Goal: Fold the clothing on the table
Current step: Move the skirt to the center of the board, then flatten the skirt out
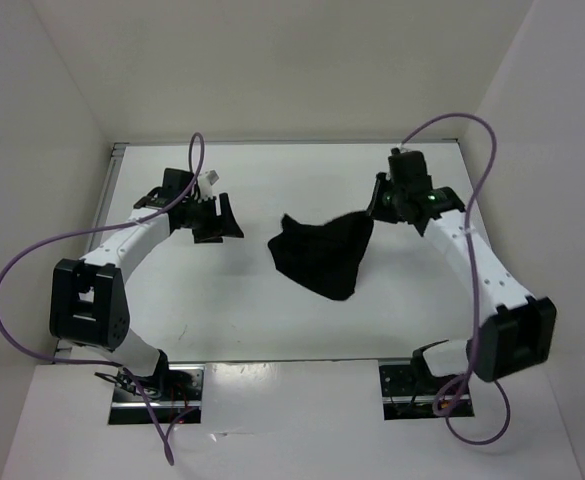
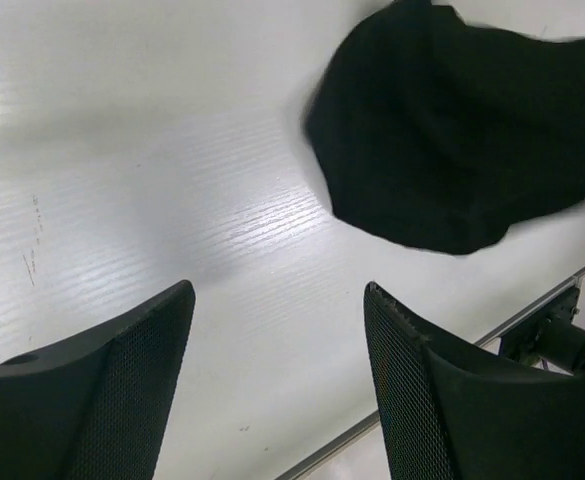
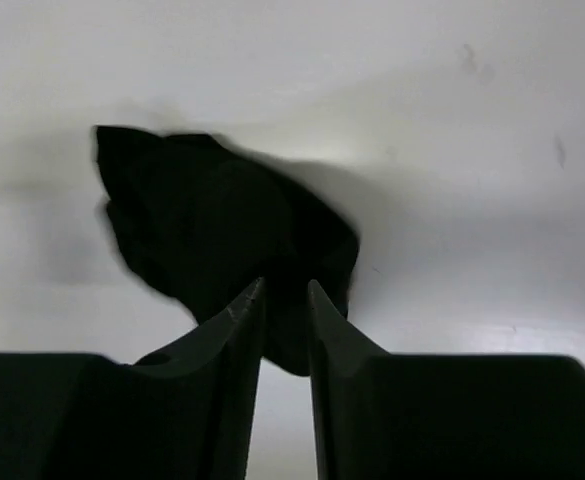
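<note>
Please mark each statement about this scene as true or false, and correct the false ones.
1. The left gripper is open and holds nothing. True.
2. The clothing is white. False: it is black.
3. The clothing lies against the far edge of the table. False: it lies near the middle.
4. In the top view, the right gripper is at the clothing's right end. True.
5. The clothing forms a neat rectangle. False: its outline is irregular.

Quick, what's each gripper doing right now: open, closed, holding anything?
Left gripper: open, empty.
Right gripper: jaws narrowly apart at the clothing; cannot tell whether it grips.
</note>
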Motion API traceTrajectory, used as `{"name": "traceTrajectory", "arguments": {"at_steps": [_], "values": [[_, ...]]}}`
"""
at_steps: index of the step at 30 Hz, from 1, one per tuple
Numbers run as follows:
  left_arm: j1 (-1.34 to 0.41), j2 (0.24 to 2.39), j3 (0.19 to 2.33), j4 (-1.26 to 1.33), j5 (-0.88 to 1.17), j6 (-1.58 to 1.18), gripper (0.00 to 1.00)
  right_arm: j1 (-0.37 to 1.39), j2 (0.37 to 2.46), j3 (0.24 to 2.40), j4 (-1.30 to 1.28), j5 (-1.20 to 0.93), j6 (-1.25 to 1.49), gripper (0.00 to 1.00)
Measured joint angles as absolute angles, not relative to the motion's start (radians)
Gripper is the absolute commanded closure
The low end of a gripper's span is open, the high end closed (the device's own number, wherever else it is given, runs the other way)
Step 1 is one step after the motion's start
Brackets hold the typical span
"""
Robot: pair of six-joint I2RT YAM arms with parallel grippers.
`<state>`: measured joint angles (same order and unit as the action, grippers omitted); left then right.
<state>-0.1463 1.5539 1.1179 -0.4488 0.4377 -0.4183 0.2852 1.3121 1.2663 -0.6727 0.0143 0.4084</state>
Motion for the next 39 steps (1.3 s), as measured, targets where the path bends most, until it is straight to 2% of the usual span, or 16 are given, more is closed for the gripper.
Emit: {"name": "traceTrajectory", "arguments": {"at_steps": [1, 5, 8, 10, 11, 12, 13, 14, 15, 16, 17, 18, 21, 32, 39], "values": [[-0.146, 1.554, 1.114, -0.453, 0.436, -0.418, 0.24, 0.281, 1.369, 1.252, -0.698, 0.051, 0.425, 0.64], [-0.146, 1.552, 1.105, -0.472, 0.434, -0.418, 0.24, 0.278, 1.538, 1.246, -0.768, 0.188, 0.483, 0.62], [-0.155, 1.538, 1.103, -0.475, 0.435, -0.416, 0.24, 0.279, 1.564, 1.253, -0.807, 0.273, 0.510, 0.56], [-0.168, 1.527, 1.103, -0.476, 0.442, -0.413, 0.44, 0.283, 1.554, 1.277, -0.811, 0.291, 0.508, 0.56], [-0.179, 1.523, 1.105, -0.476, 0.450, -0.407, 0.57, 0.284, 1.549, 1.290, -0.805, 0.292, 0.505, 0.55], [-0.188, 1.523, 1.106, -0.475, 0.453, -0.399, 0.83, 0.284, 1.543, 1.303, -0.799, 0.289, 0.499, 0.55], [-0.199, 1.523, 1.111, -0.476, 0.457, -0.393, 0.92, 0.284, 1.540, 1.311, -0.798, 0.279, 0.494, 0.55], [-0.212, 1.532, 1.125, -0.481, 0.461, -0.393, 0.94, 0.284, 1.539, 1.320, -0.795, 0.271, 0.488, 0.55], [-0.221, 1.542, 1.143, -0.481, 0.466, -0.391, 0.92, 0.289, 1.539, 1.328, -0.792, 0.263, 0.482, 0.55], [-0.234, 1.561, 1.171, -0.476, 0.472, -0.390, 0.64, 0.293, 1.541, 1.330, -0.787, 0.257, 0.479, 0.55], [-0.244, 1.587, 1.201, -0.471, 0.486, -0.387, 0.49, 0.298, 1.543, 1.330, -0.785, 0.251, 0.477, 0.55], [-0.258, 1.617, 1.236, -0.467, 0.496, -0.387, 0.39, 0.306, 1.546, 1.331, -0.786, 0.248, 0.476, 0.55], [-0.302, 1.718, 1.332, -0.395, 0.526, -0.369, 0.29, 0.334, 1.567, 1.337, -0.784, 0.241, 0.474, 0.55], [-0.368, 2.020, 1.481, -0.222, 0.645, -0.213, 0.27, 0.369, 1.580, 1.336, -0.785, 0.227, 0.474, 0.55], [-0.371, 2.123, 1.551, -0.159, 0.652, -0.216, 0.26, 0.369, 1.565, 1.318, -0.793, 0.228, 0.474, 0.55]]}}
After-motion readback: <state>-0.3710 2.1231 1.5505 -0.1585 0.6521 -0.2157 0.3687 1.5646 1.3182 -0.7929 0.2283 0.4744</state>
